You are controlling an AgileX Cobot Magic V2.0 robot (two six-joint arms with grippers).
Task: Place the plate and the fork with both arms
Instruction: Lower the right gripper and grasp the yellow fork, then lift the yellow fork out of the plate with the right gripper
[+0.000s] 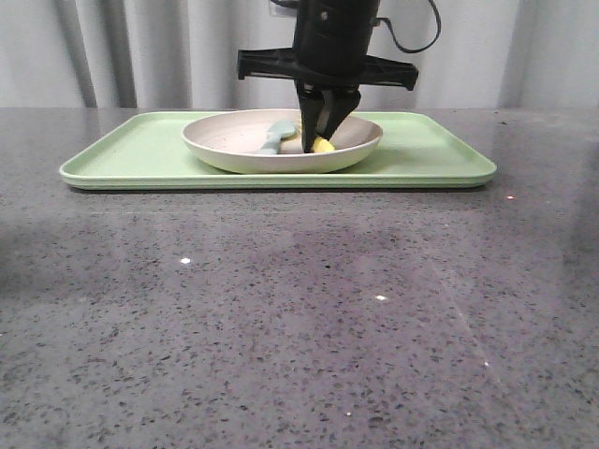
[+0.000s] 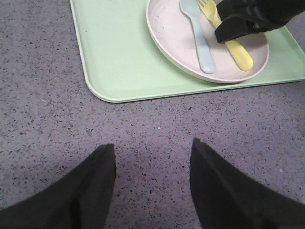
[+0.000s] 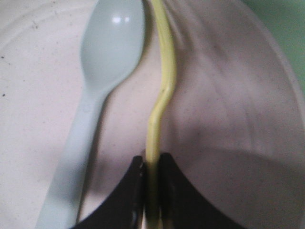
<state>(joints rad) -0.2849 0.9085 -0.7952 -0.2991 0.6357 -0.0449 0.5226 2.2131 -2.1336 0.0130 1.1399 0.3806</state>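
The cream-white plate (image 1: 234, 150) sits on the light-green tray (image 1: 430, 154) at the back of the table. The yellow fork (image 1: 325, 146) lies in the plate beside a pale blue-green spoon (image 1: 274, 136). My right gripper (image 1: 314, 142) reaches down into the plate and is shut on the fork's handle (image 3: 164, 71), its fingertips (image 3: 138, 171) pressed on both sides of it. My left gripper (image 2: 152, 148) is open and empty over bare table, short of the tray's near corner. It sees the plate (image 2: 164, 43), the fork (image 2: 236, 50) and the right gripper (image 2: 243, 21).
The tray (image 2: 119, 57) has a raised rim around the plate. The spoon (image 2: 200, 38) lies parallel to the fork, close to it (image 3: 107, 52). Grey speckled tabletop (image 1: 299, 309) stretches in front of the tray. A curtain hangs behind.
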